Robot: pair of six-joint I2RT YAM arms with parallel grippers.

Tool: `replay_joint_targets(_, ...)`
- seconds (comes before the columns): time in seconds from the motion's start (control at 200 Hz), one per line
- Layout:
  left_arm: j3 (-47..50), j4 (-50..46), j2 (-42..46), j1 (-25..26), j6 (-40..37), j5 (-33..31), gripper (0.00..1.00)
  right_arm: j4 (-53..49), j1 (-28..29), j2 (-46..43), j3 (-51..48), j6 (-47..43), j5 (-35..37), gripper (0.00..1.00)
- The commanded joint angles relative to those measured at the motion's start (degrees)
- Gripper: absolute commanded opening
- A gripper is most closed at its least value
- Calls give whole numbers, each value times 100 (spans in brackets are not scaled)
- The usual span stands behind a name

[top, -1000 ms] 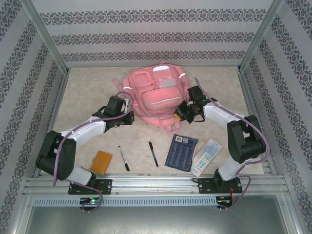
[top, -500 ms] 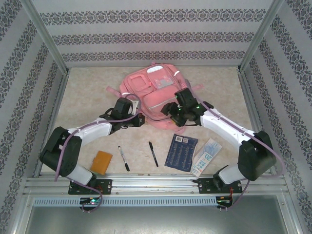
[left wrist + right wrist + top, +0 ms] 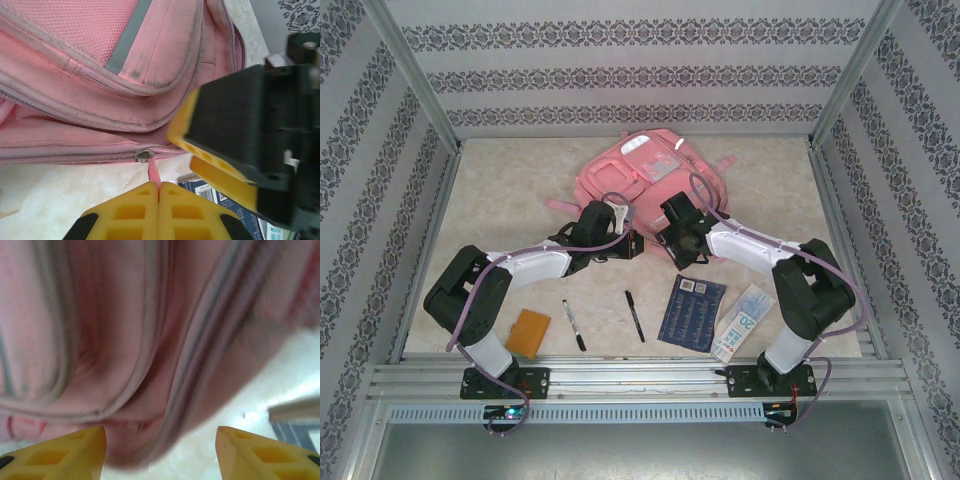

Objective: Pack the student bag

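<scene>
The student bag (image 3: 650, 175) is a large pink backpack lying at the back middle of the table. My left gripper (image 3: 635, 243) is at the bag's near edge, shut on the pink zipper pull (image 3: 154, 174) that hangs from a metal slider (image 3: 143, 155) on the bag's lowest seam. My right gripper (image 3: 672, 240) sits close beside it on the right, open, with one of its yellow fingers (image 3: 215, 155) showing in the left wrist view. In the right wrist view the pink fabric (image 3: 125, 340) is blurred just ahead of the open right gripper (image 3: 161, 437), and nothing lies between the fingers.
On the near table lie an orange pad (image 3: 528, 331), two black pens (image 3: 574, 325) (image 3: 634, 315), a dark blue booklet (image 3: 692, 312) and a white-and-blue packet (image 3: 742, 321). Metal frame posts and patterned walls close in the sides and back.
The left arm swung inward to the middle of the bag's near edge. The right gripper opened. The bag shifted and turned slightly counter-clockwise.
</scene>
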State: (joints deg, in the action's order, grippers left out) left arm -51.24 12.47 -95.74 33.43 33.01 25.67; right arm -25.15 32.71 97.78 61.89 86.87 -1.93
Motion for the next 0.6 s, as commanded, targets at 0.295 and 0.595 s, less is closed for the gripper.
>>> replay_joint_targets(0.295, 329, -527, 433, -513, -821, -1042, 0, 655, -490, 172, 34, -857, -682, 8)
replay_joint_targets(0.595, 79, -1097, 232, -1226, -620, -2249, 0, 960, -854, -410, -222, -1190, -1889, 3)
